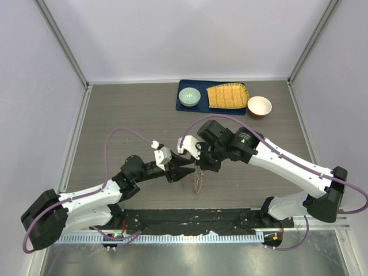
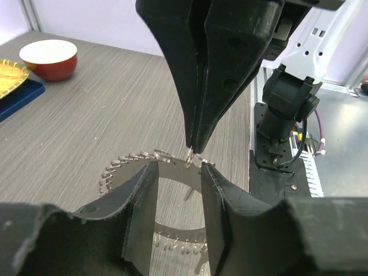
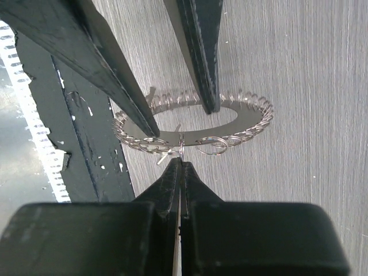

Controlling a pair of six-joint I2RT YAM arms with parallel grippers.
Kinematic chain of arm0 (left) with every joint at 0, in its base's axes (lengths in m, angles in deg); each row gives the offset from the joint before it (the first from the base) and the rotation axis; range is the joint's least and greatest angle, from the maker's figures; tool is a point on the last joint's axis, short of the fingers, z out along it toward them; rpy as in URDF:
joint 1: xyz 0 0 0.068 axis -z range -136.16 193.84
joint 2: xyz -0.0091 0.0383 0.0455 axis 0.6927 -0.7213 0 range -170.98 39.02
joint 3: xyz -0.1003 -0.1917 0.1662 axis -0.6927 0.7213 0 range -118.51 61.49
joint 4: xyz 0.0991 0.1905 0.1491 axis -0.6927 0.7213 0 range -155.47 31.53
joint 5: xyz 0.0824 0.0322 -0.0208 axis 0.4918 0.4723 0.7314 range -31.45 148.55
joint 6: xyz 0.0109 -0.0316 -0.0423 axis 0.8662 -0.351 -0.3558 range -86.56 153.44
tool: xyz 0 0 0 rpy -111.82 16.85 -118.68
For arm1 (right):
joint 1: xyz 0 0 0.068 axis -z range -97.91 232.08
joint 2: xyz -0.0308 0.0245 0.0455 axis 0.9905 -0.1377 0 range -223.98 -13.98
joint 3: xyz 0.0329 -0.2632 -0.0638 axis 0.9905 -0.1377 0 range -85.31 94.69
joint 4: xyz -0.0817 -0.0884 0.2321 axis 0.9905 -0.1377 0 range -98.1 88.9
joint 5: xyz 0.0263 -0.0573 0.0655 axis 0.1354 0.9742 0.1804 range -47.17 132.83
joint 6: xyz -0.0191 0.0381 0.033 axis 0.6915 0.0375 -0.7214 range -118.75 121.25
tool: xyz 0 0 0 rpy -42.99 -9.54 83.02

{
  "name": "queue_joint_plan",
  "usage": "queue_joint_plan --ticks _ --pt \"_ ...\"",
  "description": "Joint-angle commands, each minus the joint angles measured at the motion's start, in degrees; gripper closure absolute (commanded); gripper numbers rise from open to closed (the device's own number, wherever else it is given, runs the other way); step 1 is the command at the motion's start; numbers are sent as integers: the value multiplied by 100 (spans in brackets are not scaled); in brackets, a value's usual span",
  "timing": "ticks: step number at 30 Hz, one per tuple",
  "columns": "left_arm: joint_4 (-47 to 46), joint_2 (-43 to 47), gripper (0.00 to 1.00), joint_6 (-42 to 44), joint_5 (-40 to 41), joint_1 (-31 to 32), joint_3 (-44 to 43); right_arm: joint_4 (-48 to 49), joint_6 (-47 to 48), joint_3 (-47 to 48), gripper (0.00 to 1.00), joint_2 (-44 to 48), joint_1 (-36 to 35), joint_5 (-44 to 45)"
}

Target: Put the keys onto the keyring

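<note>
The keyring [image 1: 198,183] hangs edge-on in the air between my two grippers, above the table. It is a flat grey ring fringed with small wire loops [image 3: 247,118] [image 2: 123,164]. My right gripper [image 1: 199,167] [image 3: 181,162] is shut on one small loop at the ring's rim. A thin silver key [image 3: 163,158] [image 2: 188,194] dangles beside that spot; I cannot tell how it is attached. My left gripper [image 1: 185,171] [image 2: 179,167] is open, its fingers [image 3: 138,109] straddling the ring's band right under the right fingertips. Nothing is gripped in it.
A blue tray [image 1: 192,109] at the back holds a pale green bowl [image 1: 189,96] and a yellow woven piece [image 1: 227,95]. A red bowl [image 1: 259,106] [image 2: 49,57] stands right of the tray. The black base rail [image 1: 190,218] runs along the near edge.
</note>
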Motion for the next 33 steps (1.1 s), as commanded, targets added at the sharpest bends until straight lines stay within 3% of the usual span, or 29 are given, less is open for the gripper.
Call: queue_joint_plan --ticks 1,28,33 --pt "-645 -176 62 -59 -300 14 -366 425 160 -17 99 286 -51 -163" --pt "75 -686 76 -147 -714 14 -841 574 196 -176 99 479 -112 -93" --pt "163 -669 85 -139 -696 23 -841 601 187 -202 99 514 -112 -93"
